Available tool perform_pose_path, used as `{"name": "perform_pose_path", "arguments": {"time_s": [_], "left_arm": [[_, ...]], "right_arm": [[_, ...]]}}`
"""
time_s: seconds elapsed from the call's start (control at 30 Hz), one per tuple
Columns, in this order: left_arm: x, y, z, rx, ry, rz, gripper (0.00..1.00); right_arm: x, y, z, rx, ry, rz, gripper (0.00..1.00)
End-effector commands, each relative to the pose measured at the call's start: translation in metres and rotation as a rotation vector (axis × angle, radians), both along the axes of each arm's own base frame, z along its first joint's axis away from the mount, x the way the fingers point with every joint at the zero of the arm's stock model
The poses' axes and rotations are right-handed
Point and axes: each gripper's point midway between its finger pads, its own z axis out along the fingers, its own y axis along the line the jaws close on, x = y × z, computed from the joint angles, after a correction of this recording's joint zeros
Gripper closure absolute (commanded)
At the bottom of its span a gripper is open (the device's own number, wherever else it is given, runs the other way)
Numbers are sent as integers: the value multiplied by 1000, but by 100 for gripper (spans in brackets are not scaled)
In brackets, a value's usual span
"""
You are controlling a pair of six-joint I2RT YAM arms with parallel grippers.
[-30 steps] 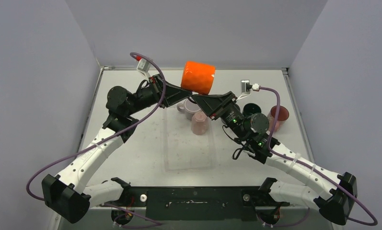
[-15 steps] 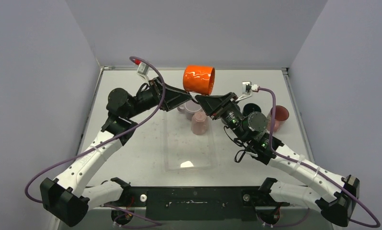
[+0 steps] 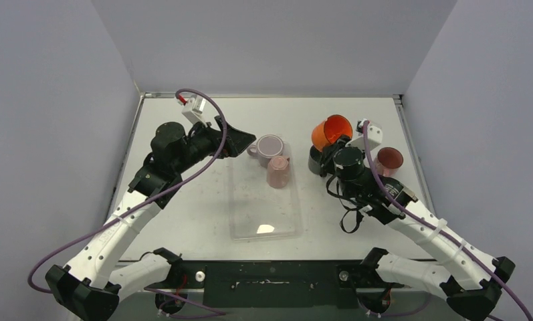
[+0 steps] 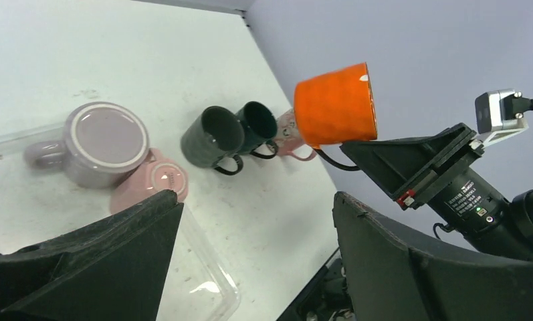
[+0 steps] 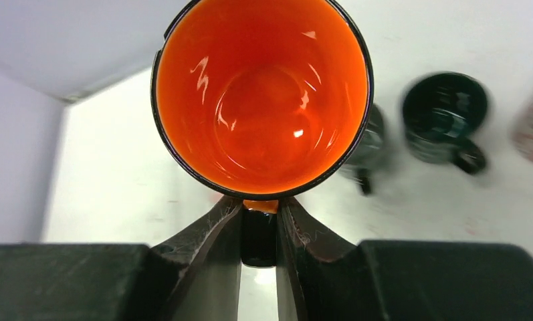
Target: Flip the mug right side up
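The orange mug (image 3: 330,132) hangs in the air at the right, tilted, with its glossy inside facing the top camera. My right gripper (image 3: 330,146) is shut on its black handle (image 5: 258,234), which sits between the two fingers right under the mug's rim (image 5: 260,93). From the left wrist the orange mug (image 4: 336,105) shows from the side, above the right gripper's black fingers (image 4: 410,170). My left gripper (image 3: 240,140) stands open and empty, well to the left of the mug; its jaws (image 4: 257,197) are wide apart over the table.
A clear tray (image 3: 263,221) holds an upside-down lilac mug (image 3: 270,145) and an upside-down pink mug (image 3: 278,172). A black mug (image 4: 213,137), a dark green mug (image 4: 258,124) and a reddish mug (image 3: 389,160) stand upright under and beside the right gripper.
My left gripper opened, let go of the orange mug and drew back left. The right arm carried the mug right and down, turning its mouth upward.
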Motion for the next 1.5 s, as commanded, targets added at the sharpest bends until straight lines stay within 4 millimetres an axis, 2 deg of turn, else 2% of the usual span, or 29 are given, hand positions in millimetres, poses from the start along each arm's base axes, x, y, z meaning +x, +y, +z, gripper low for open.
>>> {"name": "perform_pose_path", "arguments": {"time_s": [0.0, 0.13, 0.3, 0.47, 0.63, 0.77, 0.93, 1.03, 1.2, 1.27, 1.43, 1.47], "left_arm": [[4, 18, 6, 68, -43, 78, 17], [6, 17, -2, 81, -25, 81, 17], [9, 19, -12, 110, 6, 92, 17], [10, 20, -32, 175, 54, 86, 16], [10, 21, -63, 269, 144, 71, 15], [11, 23, -76, 298, 165, 93, 13], [13, 27, -87, 360, 180, 115, 9], [16, 31, -90, 391, 178, 131, 2], [15, 29, -92, 407, 172, 106, 4], [13, 26, -93, 401, 169, 87, 4], [7, 10, -100, 392, 184, 42, 3], [5, 5, -103, 395, 187, 36, 3]], "right_arm": [[-6, -59, -46, -149, 131, -179, 95], [-9, -76, -76, -139, 211, -197, 95], [-17, -85, -107, -193, 319, -220, 95], [-24, -88, -139, -220, 407, -226, 95], [-28, -87, -172, -209, 455, -212, 95], [-31, -93, -195, -214, 510, -227, 95], [-31, -97, -216, -190, 536, -217, 95], [-33, -102, -225, -200, 552, -222, 95], [-39, -112, -246, -207, 592, -238, 95], [-40, -115, -250, -199, 606, -245, 88], [-42, -115, -247, -201, 608, -241, 55], [-41, -115, -244, -204, 601, -239, 43]]}}
